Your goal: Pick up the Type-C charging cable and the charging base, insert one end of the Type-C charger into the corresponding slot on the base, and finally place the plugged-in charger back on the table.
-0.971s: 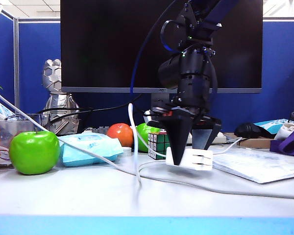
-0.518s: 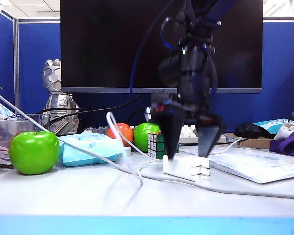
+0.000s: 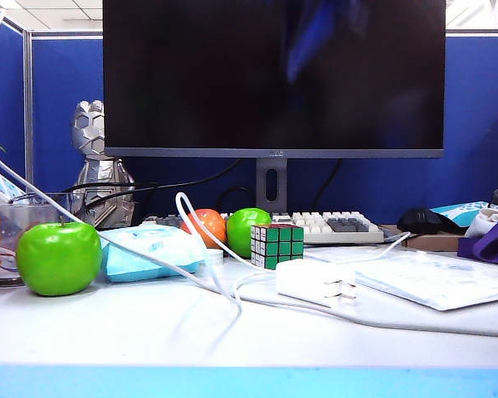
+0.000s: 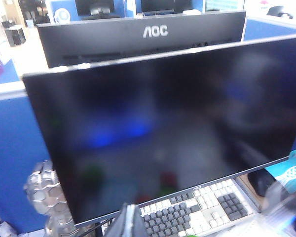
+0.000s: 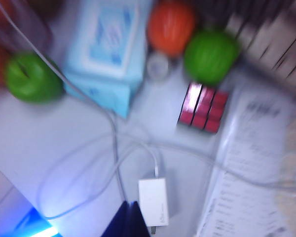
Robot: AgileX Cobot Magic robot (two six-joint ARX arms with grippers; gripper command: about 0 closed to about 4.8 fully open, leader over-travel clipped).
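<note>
The white charging base (image 3: 310, 281) lies flat on the table (image 3: 149, 332), prongs pointing right, with nothing gripping it. The thin Type-C charging cable (image 3: 179, 207) arches up behind it, and in the blurred right wrist view the cable (image 5: 156, 165) runs into the end of the base (image 5: 153, 201). My right gripper (image 5: 129, 205) hangs shut and empty high above the table and the base. My left gripper (image 4: 129, 210) is shut and empty, held high in front of the monitor. Neither gripper shows in the exterior view, only a blue blur near the top.
A green apple (image 3: 58, 257), a blue wipes pack (image 3: 153, 249), an orange (image 3: 203, 225), a second green apple (image 3: 247, 228) and a Rubik's cube (image 3: 276, 243) stand behind the base. A flat plastic packet (image 3: 436, 278) lies right. Keyboard (image 3: 332, 225) and monitor (image 3: 274, 75) stand behind.
The right gripper opened and let the base down onto the table, then rose out of the exterior view and shut. The cable loop sank lower.
</note>
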